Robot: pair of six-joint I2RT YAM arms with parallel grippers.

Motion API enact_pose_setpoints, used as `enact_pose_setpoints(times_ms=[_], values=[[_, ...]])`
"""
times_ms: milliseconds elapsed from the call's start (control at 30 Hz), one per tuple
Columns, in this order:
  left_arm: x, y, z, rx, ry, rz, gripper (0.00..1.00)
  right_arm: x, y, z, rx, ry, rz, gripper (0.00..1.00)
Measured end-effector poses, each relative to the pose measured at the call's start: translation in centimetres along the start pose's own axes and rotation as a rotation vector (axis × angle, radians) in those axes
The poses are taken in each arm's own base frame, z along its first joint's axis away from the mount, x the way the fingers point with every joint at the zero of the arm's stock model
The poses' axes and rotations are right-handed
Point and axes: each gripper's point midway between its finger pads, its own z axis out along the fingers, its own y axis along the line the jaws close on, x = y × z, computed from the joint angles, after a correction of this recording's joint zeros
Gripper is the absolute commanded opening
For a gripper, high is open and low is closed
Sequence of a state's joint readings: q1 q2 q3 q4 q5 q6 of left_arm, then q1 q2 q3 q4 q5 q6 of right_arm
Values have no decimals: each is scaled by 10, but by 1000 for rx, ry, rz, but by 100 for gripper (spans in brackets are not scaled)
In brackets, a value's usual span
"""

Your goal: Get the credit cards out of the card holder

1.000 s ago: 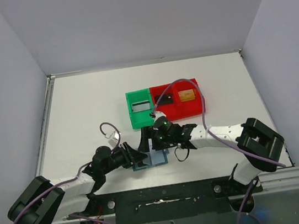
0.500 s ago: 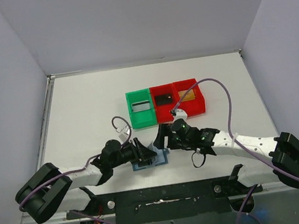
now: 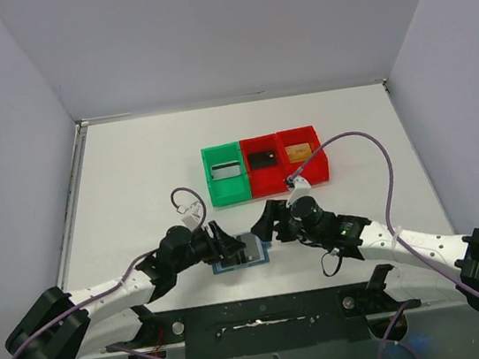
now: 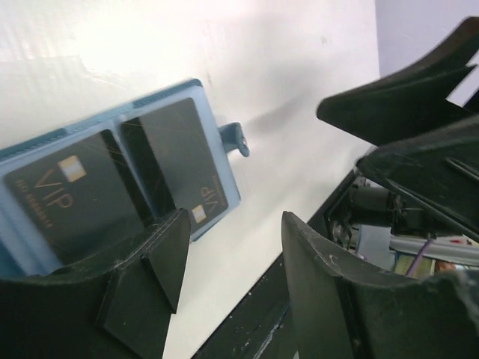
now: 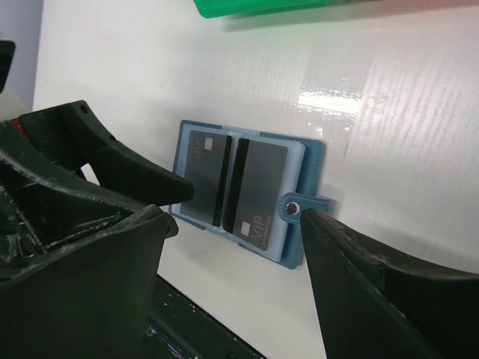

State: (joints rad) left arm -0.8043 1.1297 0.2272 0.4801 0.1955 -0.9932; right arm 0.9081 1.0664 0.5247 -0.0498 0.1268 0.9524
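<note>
Card holder (image 5: 303,172) is lying flat and wide open on the white table (image 3: 132,177), close to the front edge, right between our two arms. Two credit cards (image 5: 258,191) sit in it side by side, one per panel, dark grey with VIP printed on them, so neither of those is out yet. Its little tab (image 5: 307,206) sticks out on the side toward the right gripper (image 5: 236,221). That one has its jaws spread wide with nothing in them and hangs just beside the tab edge.

Left gripper (image 4: 236,232) has its jaws apart too, also empty. One finger (image 4: 142,277) covers the near corner of the holder in its own wrist view, and we honestly can't tell whether it touches.

Further back there's a green bin (image 3: 228,194) and two red bins in a row, pressed together. The middle red bin (image 3: 267,183) has a dark rectangle (image 3: 262,158) lying in it, and the right red bin (image 3: 308,170) has something orange.
</note>
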Motion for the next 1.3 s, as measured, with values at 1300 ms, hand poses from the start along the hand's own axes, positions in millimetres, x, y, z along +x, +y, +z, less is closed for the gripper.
enact_pose_setpoints(times_ms=[1300], values=[[-42, 27, -30, -103, -198, -92, 63, 47, 29, 52, -151, 268, -68, 41]])
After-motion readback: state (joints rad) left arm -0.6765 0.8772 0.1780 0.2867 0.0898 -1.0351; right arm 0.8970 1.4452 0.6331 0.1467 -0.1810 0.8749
